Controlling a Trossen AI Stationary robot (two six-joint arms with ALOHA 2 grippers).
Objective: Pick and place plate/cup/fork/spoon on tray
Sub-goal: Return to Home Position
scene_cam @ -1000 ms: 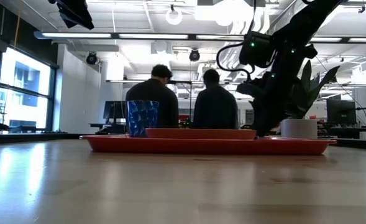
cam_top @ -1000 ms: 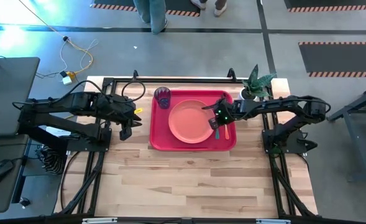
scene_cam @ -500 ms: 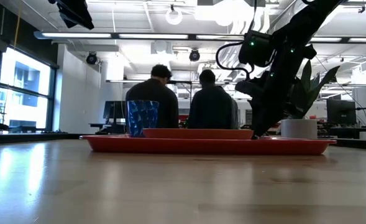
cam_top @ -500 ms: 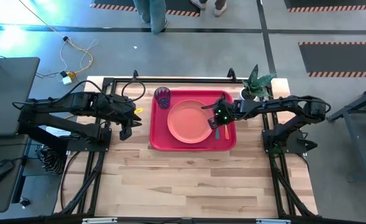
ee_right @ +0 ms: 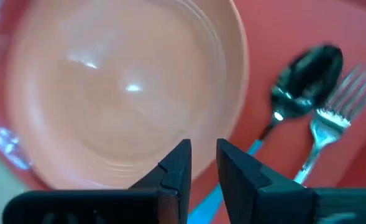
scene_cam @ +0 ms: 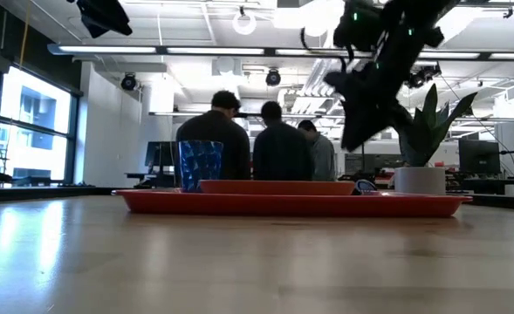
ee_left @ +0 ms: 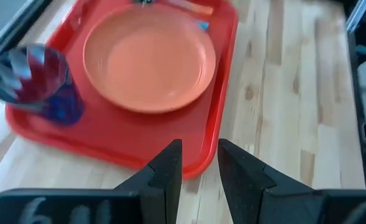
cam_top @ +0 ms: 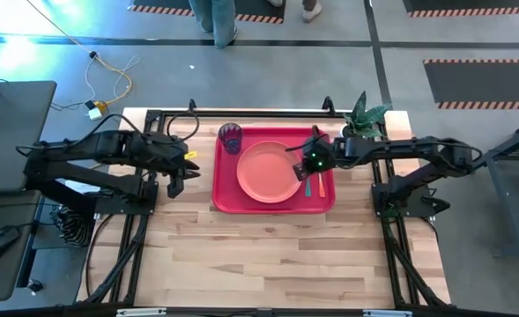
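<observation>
While three people (scene_cam: 265, 144) stand with backs turned beyond the pale wooden bench (cam_top: 268, 255), the red tray (cam_top: 226, 201) sits loaded, and both pincers, left (cam_top: 173, 187) and right (cam_top: 301, 168), hang empty, slightly parted.

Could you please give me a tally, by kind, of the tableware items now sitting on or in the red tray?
Plates: 1, the plate
Cups: 1, the cup
Forks: 1, the fork
Spoons: 1, the spoon
Total: 4 items on the tray
</observation>
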